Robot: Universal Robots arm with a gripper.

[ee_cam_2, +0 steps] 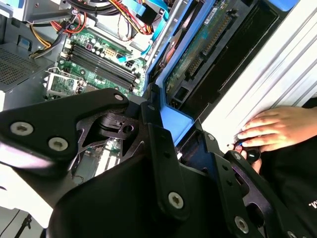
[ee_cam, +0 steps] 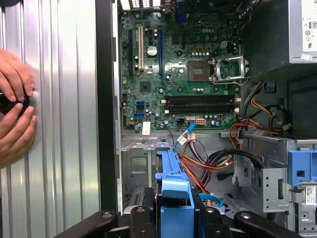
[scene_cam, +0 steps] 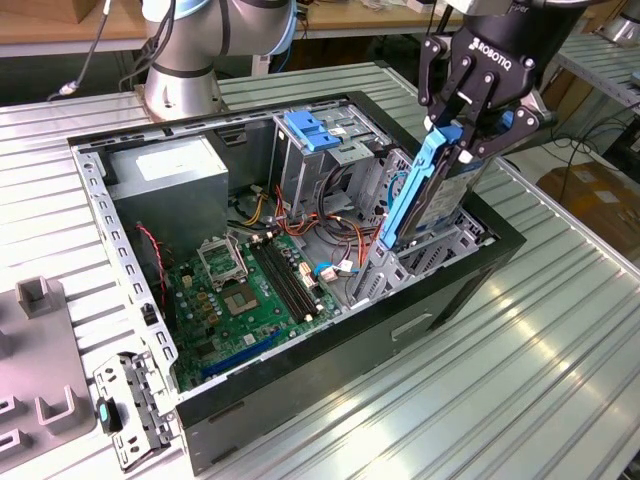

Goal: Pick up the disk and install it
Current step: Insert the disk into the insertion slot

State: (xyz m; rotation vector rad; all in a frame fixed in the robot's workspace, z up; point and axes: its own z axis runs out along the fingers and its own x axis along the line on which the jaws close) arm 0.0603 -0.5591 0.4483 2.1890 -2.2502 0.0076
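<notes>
1. While the gripper (scene_cam: 455, 135) pinches the disk (scene_cam: 432, 195) by its upper end, the disk hangs tilted, its lower end at the drive cage (scene_cam: 425, 255) inside the case (scene_cam: 330, 370).
2. In the exterior view, the disk is at two o'clock from the motherboard (scene_cam: 250, 295).
3. A hand (ee_cam_2: 272, 130) rests on the table (ee_cam_2: 287, 69) beside the case.

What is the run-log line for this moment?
gripper: shut on dark metal disk with blue plastic rails | disk: tilted steeply over open black computer case | install: not seated
</notes>
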